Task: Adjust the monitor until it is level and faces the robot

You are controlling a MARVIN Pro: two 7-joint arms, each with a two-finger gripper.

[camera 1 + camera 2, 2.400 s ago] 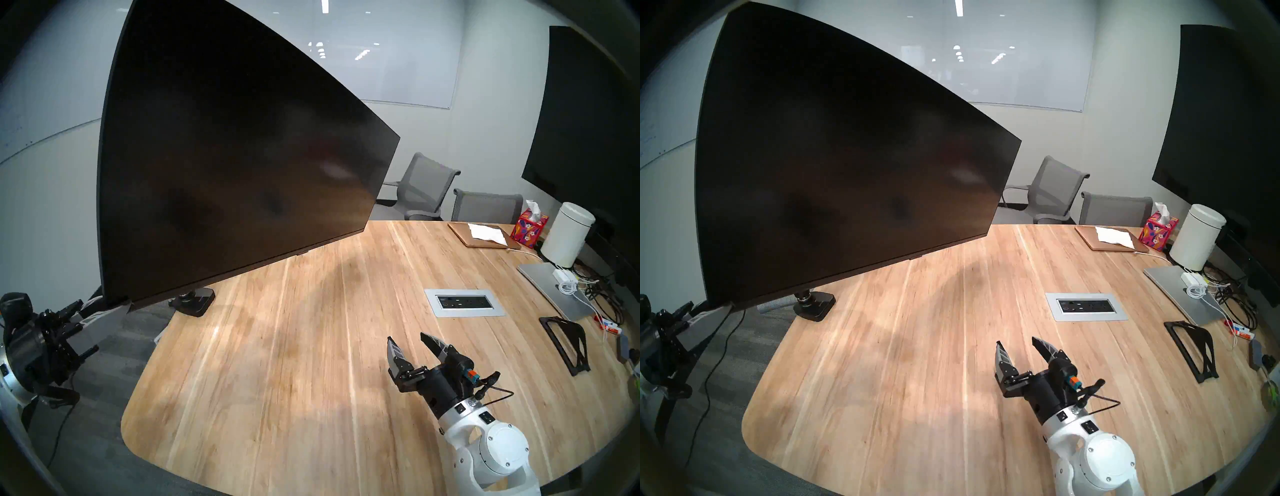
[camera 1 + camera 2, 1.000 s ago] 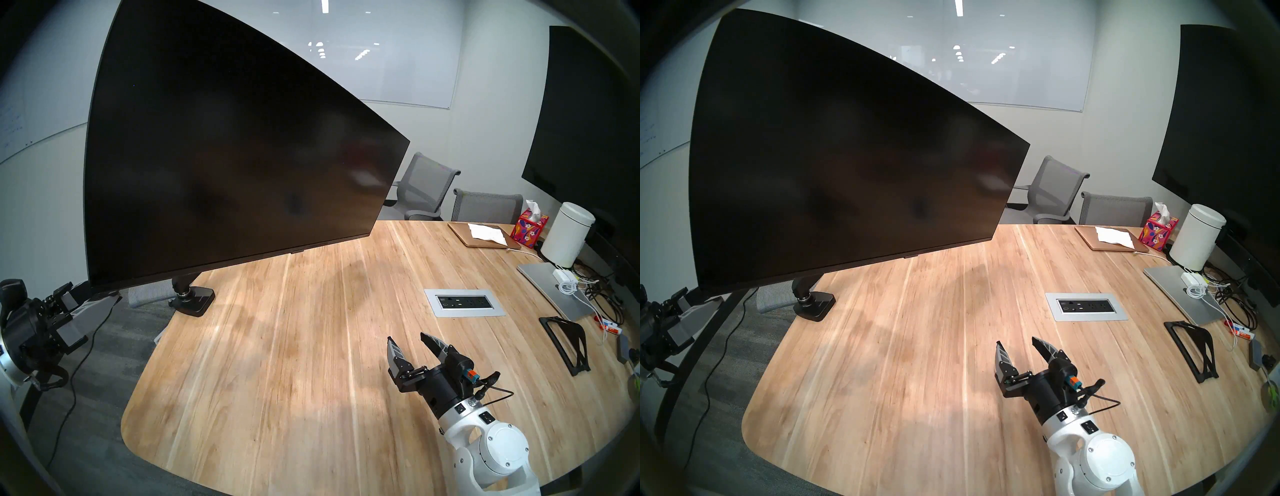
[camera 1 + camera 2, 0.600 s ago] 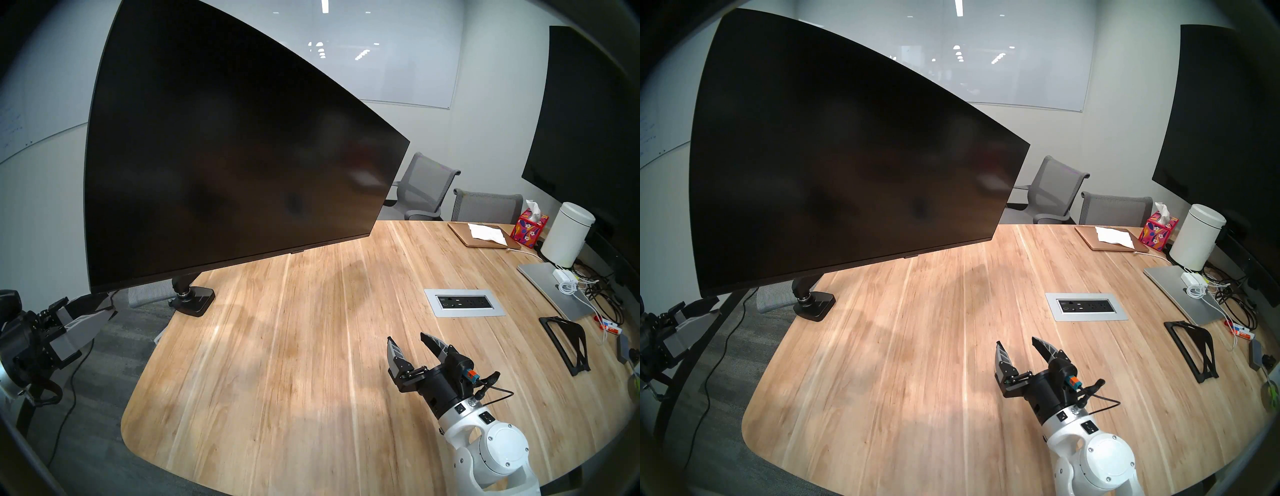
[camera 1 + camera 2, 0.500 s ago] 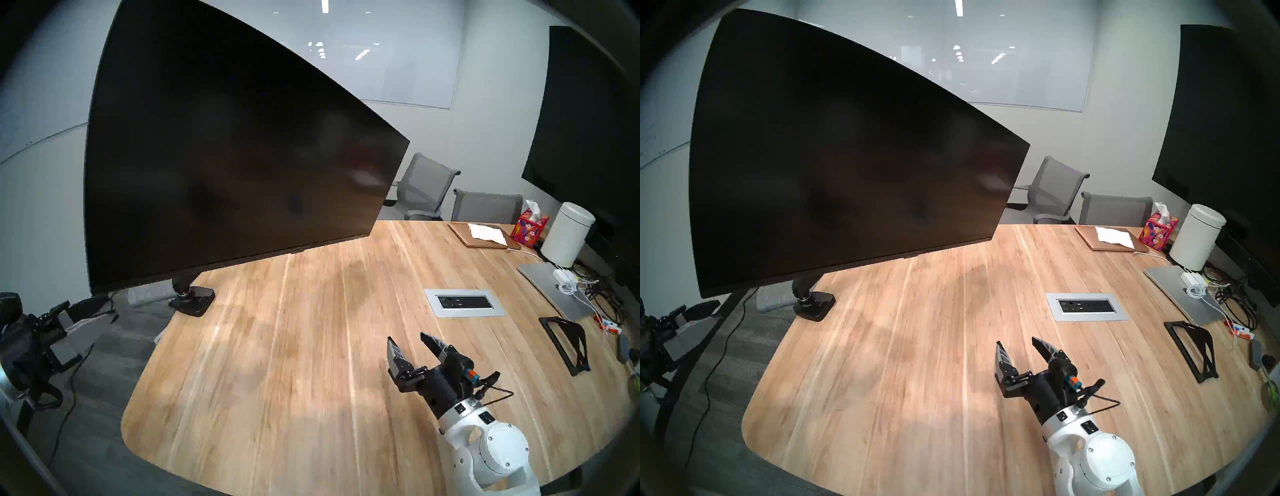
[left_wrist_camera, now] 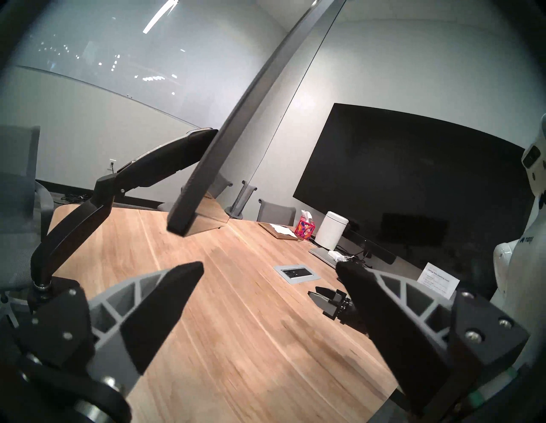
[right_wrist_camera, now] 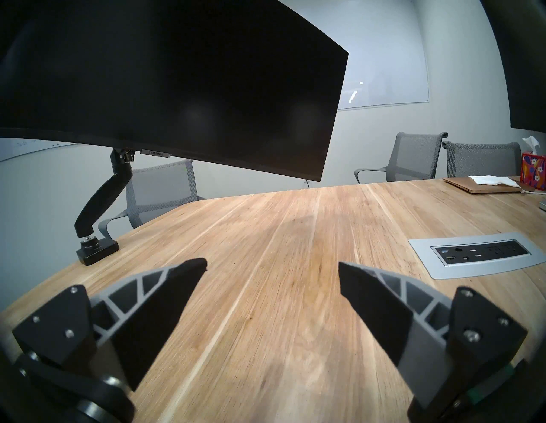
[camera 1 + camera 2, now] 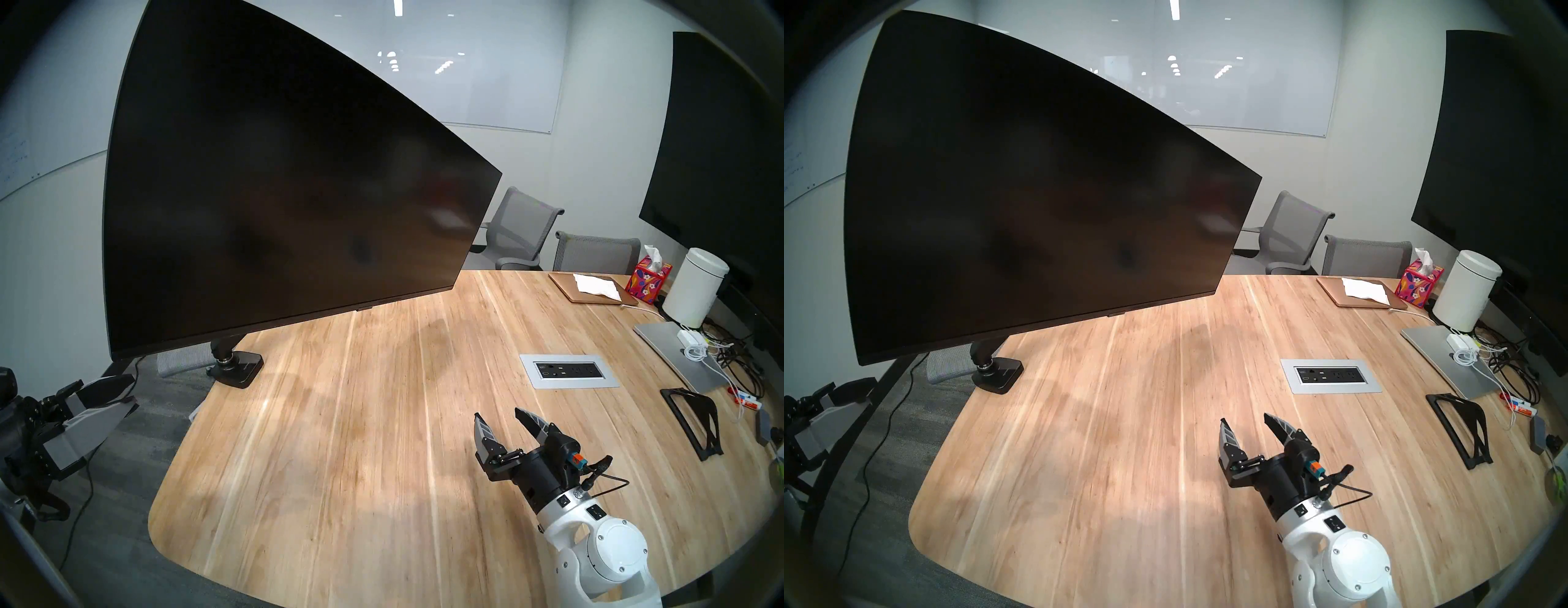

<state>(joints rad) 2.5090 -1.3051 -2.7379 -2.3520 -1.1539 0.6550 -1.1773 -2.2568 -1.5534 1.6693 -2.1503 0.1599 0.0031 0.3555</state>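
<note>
The monitor (image 7: 275, 191), a wide blank black screen, hangs over the table's far left on its black arm (image 7: 225, 346) with a clamp base (image 7: 237, 370). It is turned, its left end nearer me. It also shows in the head right view (image 7: 1038, 199), edge-on in the left wrist view (image 5: 236, 118), and in the right wrist view (image 6: 177, 73). My left gripper (image 7: 127, 390) is open and empty, off the table below the monitor's lower left corner, apart from it. My right gripper (image 7: 497, 414) is open and empty above the table (image 7: 339, 488).
A large dark wall screen (image 7: 721, 148) is at the right. A socket panel (image 7: 568, 371) is set in the table. At the far right are a laptop (image 7: 679, 356), a white canister (image 7: 695, 293), a tissue box (image 7: 647, 282), cables and a black stand (image 7: 691, 420). Grey chairs (image 7: 522, 229) stand behind.
The monitor's lower left corner swung left and up while my left gripper was at it. That gripper has since come off and moved back a little, open. The right arm has not moved.
</note>
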